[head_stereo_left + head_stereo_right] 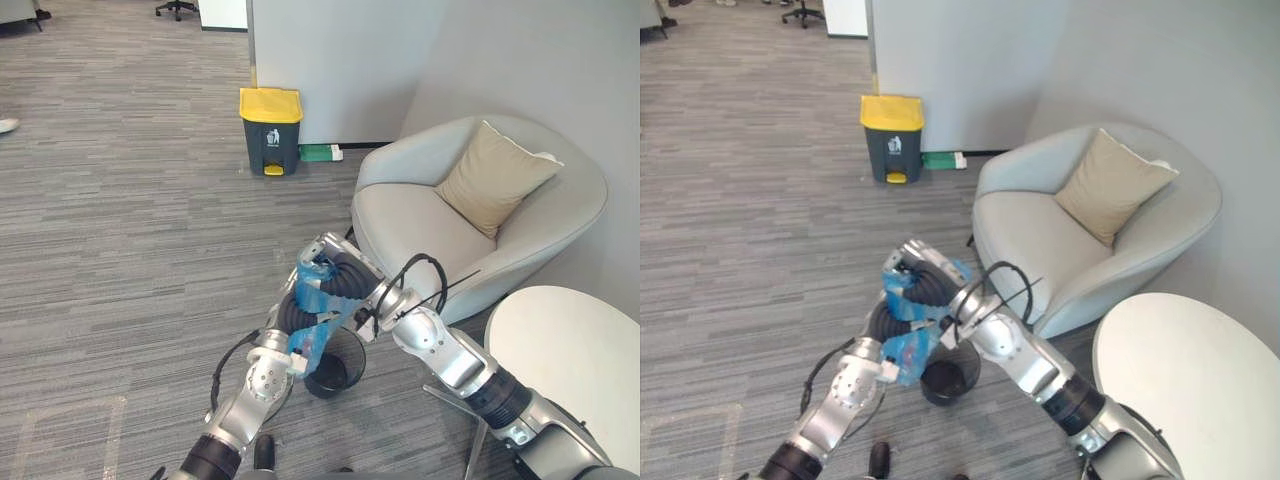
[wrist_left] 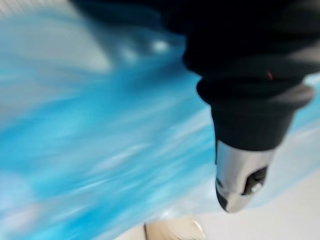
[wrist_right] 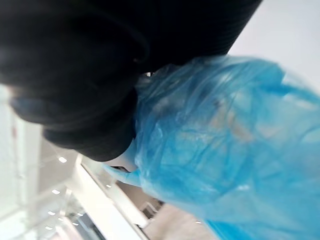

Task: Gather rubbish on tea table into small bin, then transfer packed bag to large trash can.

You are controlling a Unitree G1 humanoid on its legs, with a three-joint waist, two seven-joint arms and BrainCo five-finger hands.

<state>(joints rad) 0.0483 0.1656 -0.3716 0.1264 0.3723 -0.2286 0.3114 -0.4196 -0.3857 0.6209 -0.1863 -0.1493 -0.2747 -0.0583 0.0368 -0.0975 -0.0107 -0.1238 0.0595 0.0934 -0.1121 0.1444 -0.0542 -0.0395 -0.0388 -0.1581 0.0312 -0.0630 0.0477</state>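
A blue plastic bag point(image 1: 311, 343) hangs bunched between my two hands, just above a small black bin point(image 1: 337, 376) on the carpet. My left hand point(image 1: 289, 319) is open at the bag's lower part. My right hand point(image 1: 346, 276) grips its upper part from the other side. The bag's blue film point(image 2: 100, 150) lies right against the left hand point(image 2: 240, 170), and the bag point(image 3: 225, 140) bulges beside the right hand's dark cover point(image 3: 90, 100). The large grey trash can with a yellow lid point(image 1: 270, 131) stands shut by the far wall.
A pale armchair point(image 1: 420, 232) with a beige cushion point(image 1: 494, 176) stands to the right of the bin. A white round table point(image 1: 572, 352) is at the lower right. A green and white object point(image 1: 320, 153) lies by the wall next to the trash can.
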